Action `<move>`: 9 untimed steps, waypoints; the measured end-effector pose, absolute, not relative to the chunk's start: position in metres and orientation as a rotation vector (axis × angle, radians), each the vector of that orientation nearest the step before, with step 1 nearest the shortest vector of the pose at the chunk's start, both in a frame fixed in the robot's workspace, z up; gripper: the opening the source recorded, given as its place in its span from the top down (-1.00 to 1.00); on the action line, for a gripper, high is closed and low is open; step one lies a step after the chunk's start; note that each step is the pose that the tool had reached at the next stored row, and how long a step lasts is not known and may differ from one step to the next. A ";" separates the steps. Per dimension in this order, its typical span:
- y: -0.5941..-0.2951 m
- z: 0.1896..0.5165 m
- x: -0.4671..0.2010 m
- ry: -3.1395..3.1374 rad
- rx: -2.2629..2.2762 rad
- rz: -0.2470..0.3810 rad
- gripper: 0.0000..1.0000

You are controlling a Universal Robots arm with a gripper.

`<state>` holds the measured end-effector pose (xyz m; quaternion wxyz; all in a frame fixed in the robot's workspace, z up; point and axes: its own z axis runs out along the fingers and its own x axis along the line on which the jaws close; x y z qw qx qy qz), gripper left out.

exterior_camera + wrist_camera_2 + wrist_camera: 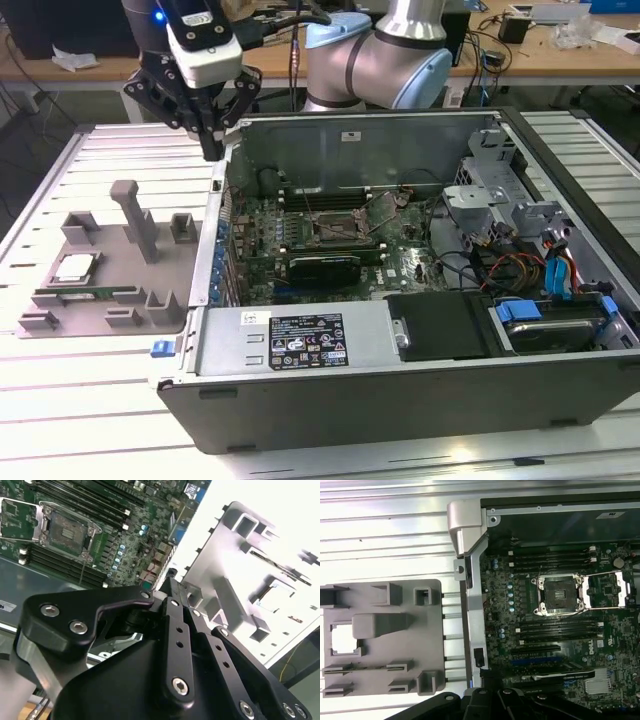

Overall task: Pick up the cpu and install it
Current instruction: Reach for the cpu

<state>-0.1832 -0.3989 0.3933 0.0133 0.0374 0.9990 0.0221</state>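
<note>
The cpu (pixel 75 267) is a small silver square lying flat in a recess of the grey plastic tray (pixel 150 285), at the exterior view's left beside the open computer case. In the first wrist view the cpu (pixel 343 639) shows as a bright square in the tray (pixel 395 645). My black gripper (pixel 212 146) hangs high above the case's rear corner, well away from the cpu, with its fingers (pixel 175 625) shut together on nothing. The motherboard's socket (pixel 560 592) stands bare with its metal frame swung open, and also shows as the socket (pixel 335 228) in the exterior view.
A long green memory stick (pixel 85 295) lies in the tray near the cpu, between upright grey blocks (pixel 135 215). The case's metal wall (pixel 215 250) rises between tray and motherboard. Drive bays and cables (pixel 540 265) fill the case at the exterior view's right.
</note>
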 end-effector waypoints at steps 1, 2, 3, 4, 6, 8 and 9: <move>-0.399 0.393 -0.186 3.112 0.116 0.069 0.79; -0.399 0.393 -0.187 3.112 0.116 0.069 0.79; -0.399 0.393 -0.188 3.112 0.116 0.069 0.79; -0.399 0.393 -0.190 3.112 0.116 0.069 0.79; -0.399 0.393 -0.193 3.112 0.117 0.069 0.79; -0.399 0.393 -0.197 3.111 0.117 0.069 0.79; -0.399 0.393 -0.199 3.111 0.116 0.069 0.79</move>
